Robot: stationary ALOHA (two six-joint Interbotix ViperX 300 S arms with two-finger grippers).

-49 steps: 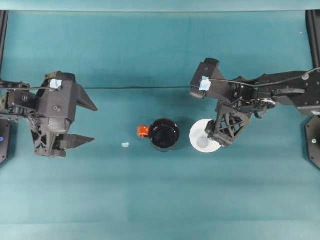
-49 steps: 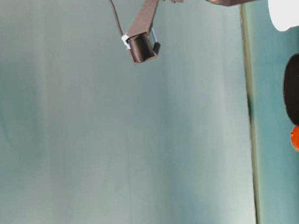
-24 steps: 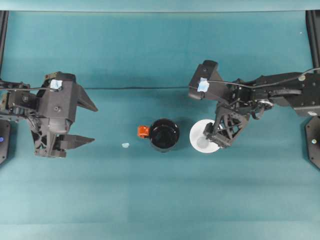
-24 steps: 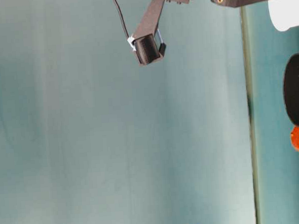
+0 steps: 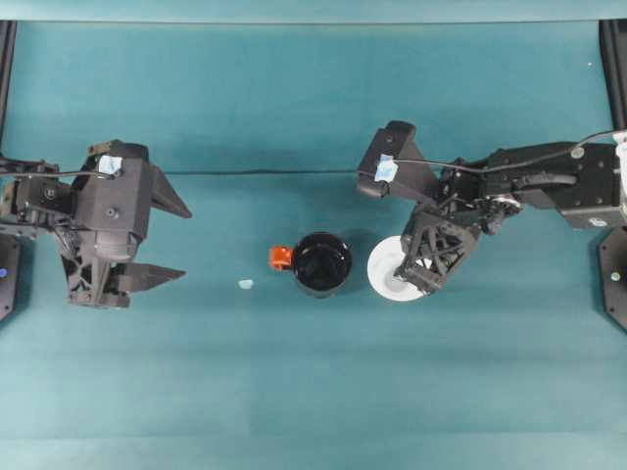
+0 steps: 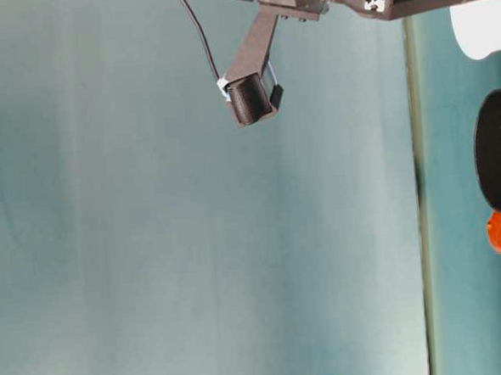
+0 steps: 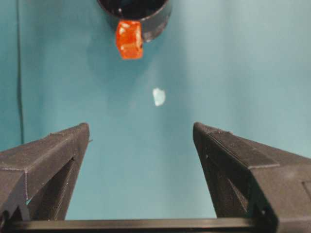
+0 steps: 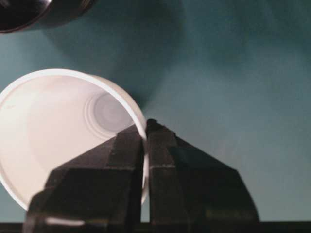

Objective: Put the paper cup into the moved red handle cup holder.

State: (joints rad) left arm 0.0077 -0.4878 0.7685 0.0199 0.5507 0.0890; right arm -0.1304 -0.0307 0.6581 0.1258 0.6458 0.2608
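Overhead: right hand pinches the paper cup rim, cup just right of the black cup holder; left hand wide, well apart above the tabletop. Table-level: cup beside holder. Left wrist: fingers spread wide, holder ahead. Right wrist: fingers clamp cup wall.

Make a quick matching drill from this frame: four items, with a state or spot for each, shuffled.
1. paper cup
2. black holder
3. left gripper
4. pale scrap

a. open, holding nothing
b. rim pinched by the right gripper
c. empty, orange-red tab on its side
d. lying on the cloth by itself

Pairs: 1-b, 2-c, 3-a, 4-d
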